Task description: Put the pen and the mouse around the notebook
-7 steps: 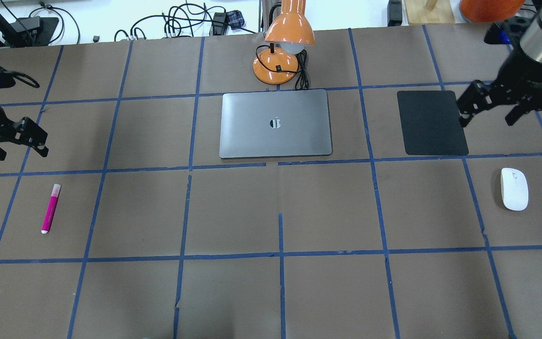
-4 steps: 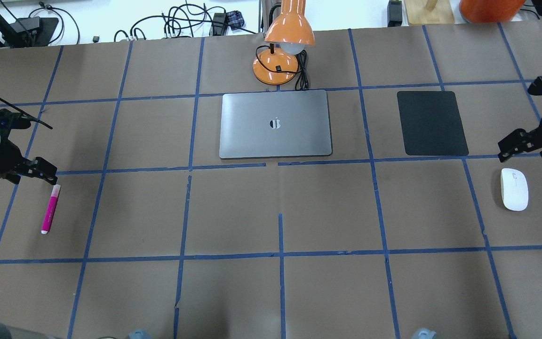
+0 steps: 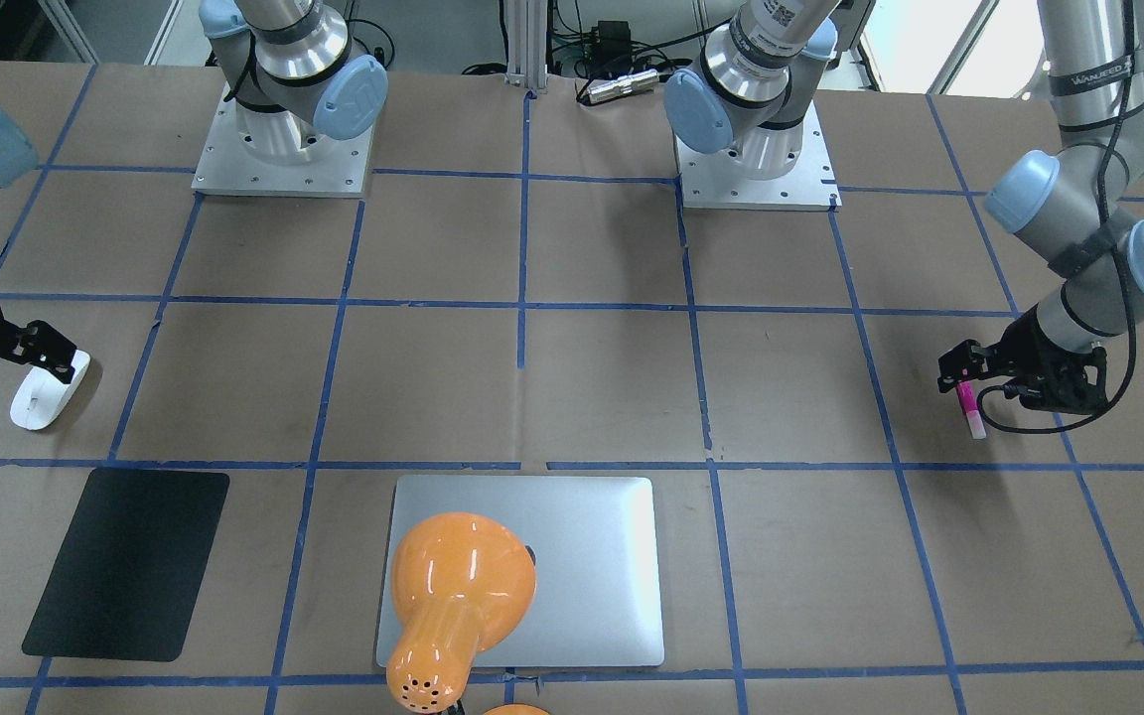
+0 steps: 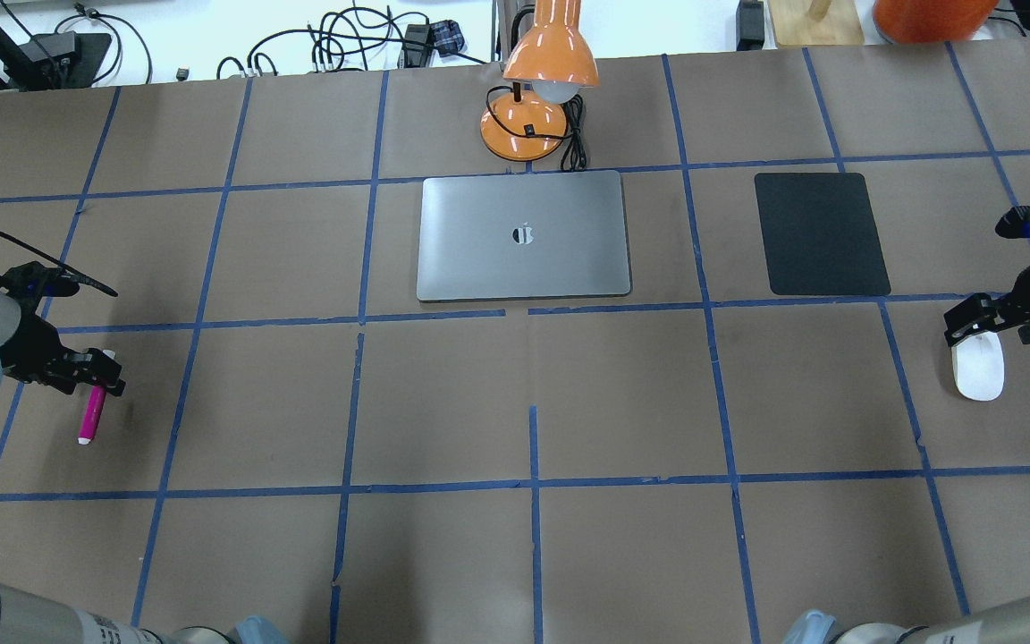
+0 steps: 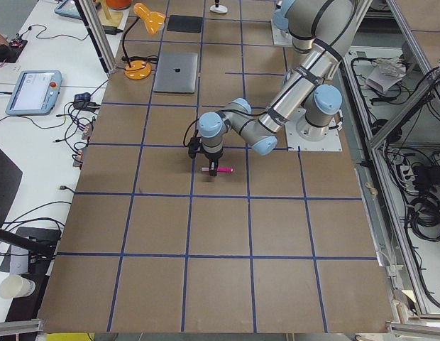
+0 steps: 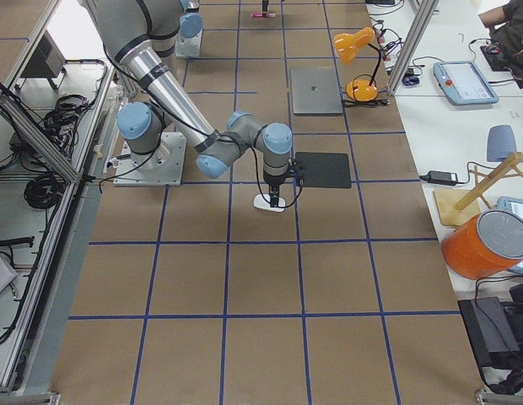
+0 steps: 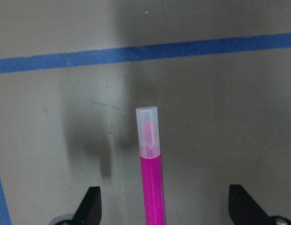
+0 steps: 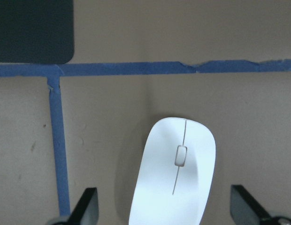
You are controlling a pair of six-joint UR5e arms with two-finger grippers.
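Note:
The magenta pen [image 4: 91, 418] lies on the table at the far left, its pale cap pointing away from the robot. My left gripper [image 4: 97, 376] hangs open over the pen's cap end; in the left wrist view the pen [image 7: 151, 178] runs between the two spread fingertips [image 7: 91, 208]. At the far right lies the white mouse [image 4: 979, 374]. My right gripper [image 4: 991, 326] is open above its far end, and the mouse [image 8: 176, 173] sits between the fingers in the right wrist view. The silver notebook [image 4: 524, 234] lies closed at centre back.
A black mat [image 4: 822, 233] lies right of the notebook. An orange desk lamp [image 4: 537, 98] stands just behind the notebook and overhangs it in the front-facing view. Blue tape lines grid the brown table cover. Both arm bases [image 3: 279, 149] are at the robot side.
Both arms moved toward the robot's side of the table. The left gripper went from behind the pen to over its cap end. The right gripper went from beside the black mat to over the mouse.

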